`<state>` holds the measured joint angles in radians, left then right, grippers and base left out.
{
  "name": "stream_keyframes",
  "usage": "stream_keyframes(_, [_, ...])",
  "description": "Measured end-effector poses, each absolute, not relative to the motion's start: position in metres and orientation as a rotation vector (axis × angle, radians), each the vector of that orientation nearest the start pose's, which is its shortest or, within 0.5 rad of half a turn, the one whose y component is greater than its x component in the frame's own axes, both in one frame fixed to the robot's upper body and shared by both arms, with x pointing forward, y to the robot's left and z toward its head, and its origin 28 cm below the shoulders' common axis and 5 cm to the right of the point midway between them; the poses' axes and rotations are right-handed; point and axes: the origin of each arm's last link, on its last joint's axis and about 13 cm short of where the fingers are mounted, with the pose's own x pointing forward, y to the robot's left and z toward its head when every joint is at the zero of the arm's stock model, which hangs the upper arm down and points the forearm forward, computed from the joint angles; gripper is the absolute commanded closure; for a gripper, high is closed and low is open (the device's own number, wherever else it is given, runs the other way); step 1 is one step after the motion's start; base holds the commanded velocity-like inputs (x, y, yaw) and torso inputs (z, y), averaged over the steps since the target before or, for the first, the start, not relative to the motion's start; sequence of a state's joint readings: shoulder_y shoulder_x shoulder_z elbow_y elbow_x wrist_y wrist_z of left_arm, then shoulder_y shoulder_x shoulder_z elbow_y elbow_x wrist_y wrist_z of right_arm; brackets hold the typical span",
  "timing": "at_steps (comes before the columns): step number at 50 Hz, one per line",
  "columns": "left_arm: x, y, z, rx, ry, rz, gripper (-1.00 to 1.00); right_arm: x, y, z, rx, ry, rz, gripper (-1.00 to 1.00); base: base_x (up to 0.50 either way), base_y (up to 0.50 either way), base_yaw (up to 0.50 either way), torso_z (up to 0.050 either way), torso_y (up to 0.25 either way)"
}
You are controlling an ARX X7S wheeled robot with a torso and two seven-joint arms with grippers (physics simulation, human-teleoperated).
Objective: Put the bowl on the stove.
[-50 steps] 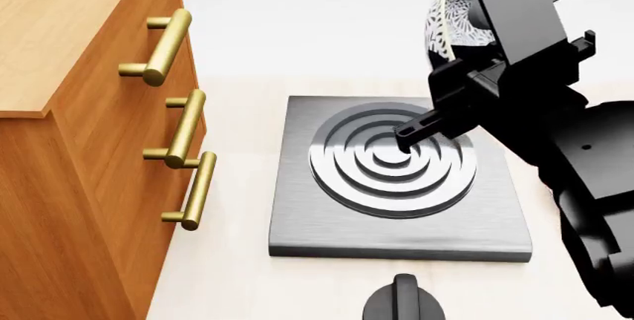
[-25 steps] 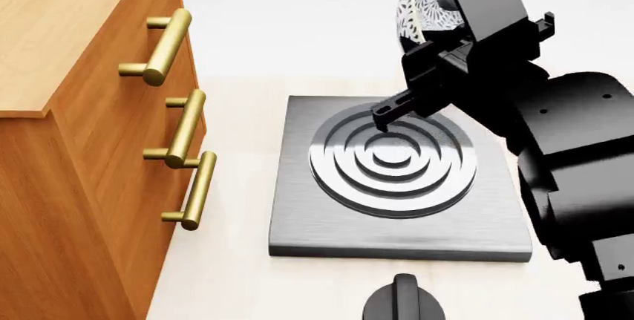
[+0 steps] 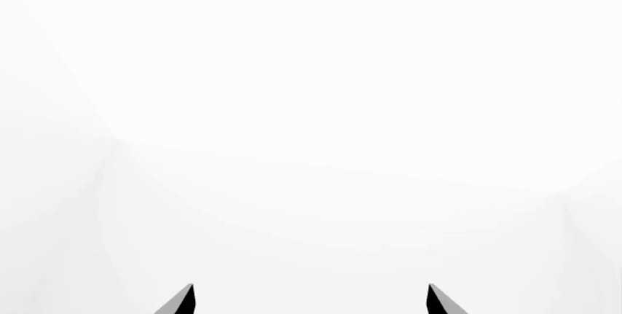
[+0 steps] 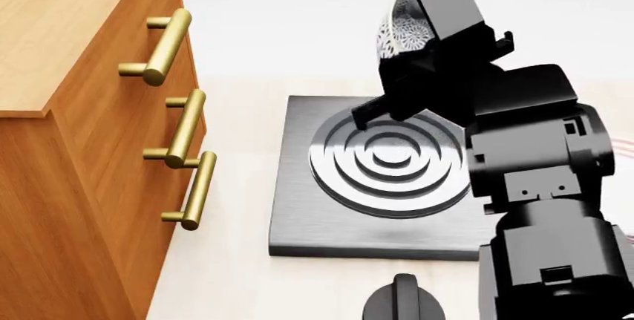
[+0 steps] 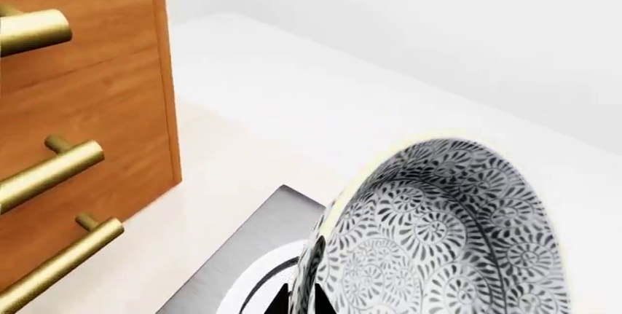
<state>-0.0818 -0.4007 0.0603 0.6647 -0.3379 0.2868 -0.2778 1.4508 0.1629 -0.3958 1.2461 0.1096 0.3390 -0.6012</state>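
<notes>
The stove point(image 4: 327, 223) is a dark grey square slab with raised burner rings, lying flat on the pale counter. My right gripper point(image 4: 381, 105) is shut on the rim of the bowl point(image 4: 399, 34), a speckled grey-and-white bowl held tilted on edge above the far part of the stove. In the right wrist view the two fingertips pinch the rim of the bowl point(image 5: 438, 234) at the right gripper point(image 5: 303, 301), with a corner of the stove point(image 5: 238, 267) below. My left gripper point(image 3: 309, 301) is open, facing blank white, and holds nothing.
A wooden cabinet point(image 4: 79, 171) with brass bar handles point(image 4: 188, 138) stands along the left, close to the stove's left edge. A round black knob point(image 4: 402, 301) sits in front of the stove. My right arm point(image 4: 545, 209) covers the stove's right side.
My right arm has swung left with the bowl, carrying it from the upper right to above the stove's far part. The arm's body now covers more of the stove's right side.
</notes>
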Motion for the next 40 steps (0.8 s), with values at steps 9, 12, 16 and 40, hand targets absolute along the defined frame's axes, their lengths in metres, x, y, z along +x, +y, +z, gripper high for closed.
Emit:
stream_keyframes(9, [0.187, 0.238, 0.187, -0.123, -0.951, -0.05, -1.0, 0.429, -0.155, 0.225, -0.218, 0.307, 0.478, 1.0, 0.0, 0.0, 0.0, 0.0, 0.001])
stream_keyframes(12, [0.187, 0.238, 0.187, -0.123, -0.951, -0.05, -1.0, 0.429, -0.154, 0.222, -0.209, 0.324, 0.474, 1.0, 0.0, 0.0, 0.0, 0.0, 0.0])
stream_keyframes(16, [0.187, 0.238, 0.187, -0.123, -0.95, -0.05, -1.0, 0.428, -0.153, 0.218, -0.197, 0.343, 0.467, 1.0, 0.0, 0.0, 0.0, 0.0, 0.0])
stream_keyframes(40, [0.188, 0.239, 0.187, -0.122, -0.945, -0.035, -1.0, 0.425, -0.149, 0.204, -0.147, 0.406, 0.435, 1.0, 0.0, 0.0, 0.0, 0.0, 0.0])
